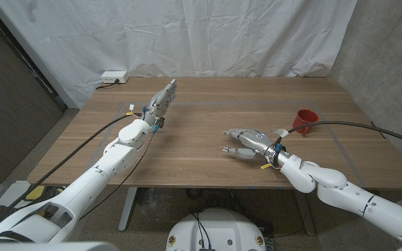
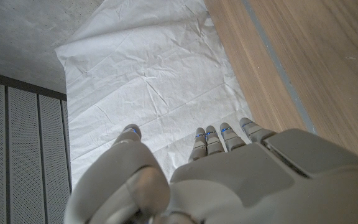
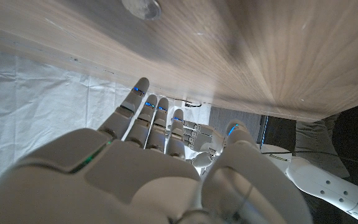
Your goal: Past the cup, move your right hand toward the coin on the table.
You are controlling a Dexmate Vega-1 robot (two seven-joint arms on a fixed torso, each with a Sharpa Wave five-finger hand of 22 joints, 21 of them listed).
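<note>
A small red cup [image 1: 304,120] stands on the wooden table [image 1: 208,97], to the right of my right hand [image 1: 246,142] and a little farther back. That hand hovers low over the table's middle, fingers spread and pointing left, holding nothing. In the right wrist view the same right hand [image 3: 160,174] reaches out with fingers straight, and a round silvery coin [image 3: 143,7] lies on the wood beyond the fingertips. My left hand [image 1: 160,103] is raised over the table's left part, fingers straight and pointing toward the back, empty; the left hand [image 2: 229,180] faces the white curtain.
A white box with a cable [image 1: 114,76] sits at the table's back left corner. A white curtain [image 1: 187,35] hangs behind the table. Thin tape lines [image 1: 340,143] run across the wood near the right side. My left arm [image 3: 319,180] appears in the right wrist view.
</note>
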